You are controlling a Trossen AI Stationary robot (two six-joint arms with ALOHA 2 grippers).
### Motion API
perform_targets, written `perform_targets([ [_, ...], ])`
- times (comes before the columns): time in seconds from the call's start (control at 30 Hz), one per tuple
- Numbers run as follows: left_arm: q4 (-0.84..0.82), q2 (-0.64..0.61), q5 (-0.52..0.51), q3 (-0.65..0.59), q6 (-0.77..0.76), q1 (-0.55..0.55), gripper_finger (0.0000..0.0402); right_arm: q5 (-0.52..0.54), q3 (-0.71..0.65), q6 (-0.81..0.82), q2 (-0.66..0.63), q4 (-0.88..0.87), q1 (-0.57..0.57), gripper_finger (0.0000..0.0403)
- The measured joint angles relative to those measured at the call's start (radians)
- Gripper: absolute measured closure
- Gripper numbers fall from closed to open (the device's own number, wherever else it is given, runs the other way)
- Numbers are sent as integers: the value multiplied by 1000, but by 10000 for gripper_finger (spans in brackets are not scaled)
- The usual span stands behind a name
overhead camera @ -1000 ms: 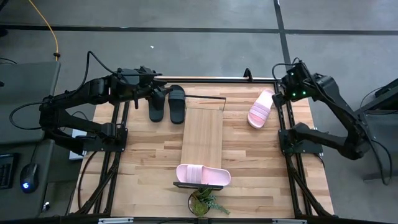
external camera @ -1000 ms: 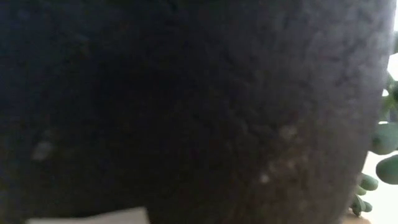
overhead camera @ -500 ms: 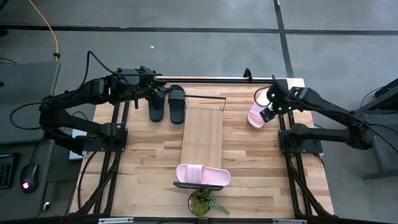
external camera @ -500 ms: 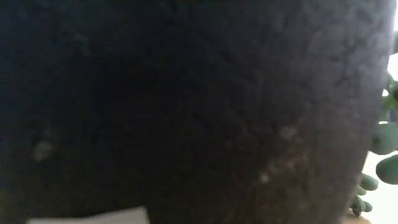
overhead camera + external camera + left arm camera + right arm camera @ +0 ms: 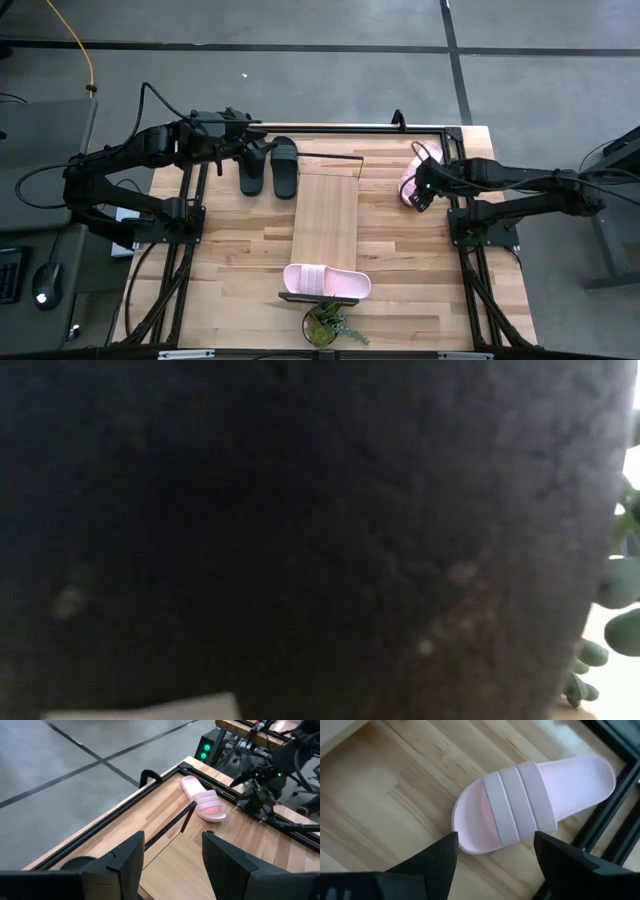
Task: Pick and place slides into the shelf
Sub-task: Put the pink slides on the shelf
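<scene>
In the high view, the right hand hangs released at the right of the frame, directly over a pink slide lying on the desk near its upper right corner; its fingers flank the slide's toe end without touching. The left hand, also released, sits at upper left above the two black slides. The other pink slide rests across the shelf's lower end, just above a small plant.
</scene>
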Motion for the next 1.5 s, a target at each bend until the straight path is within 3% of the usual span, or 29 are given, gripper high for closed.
perform_targets([
  [0.2,-15,0,0,0,0,0,218,94,0,35,87,0,106,153],
  [0.43,-22,0,0,0,0,0,218,120,0,71,202,23,191,153],
  [0.9,-22,0,0,0,0,0,218,151,0,175,381,42,258,153],
  [1.23,-21,0,1,0,0,0,218,105,-44,279,486,47,256,153],
  [1.37,-21,0,1,0,0,0,218,41,-92,369,493,45,256,153],
  [1.5,-20,0,1,0,0,0,218,38,-100,352,472,62,256,153],
])
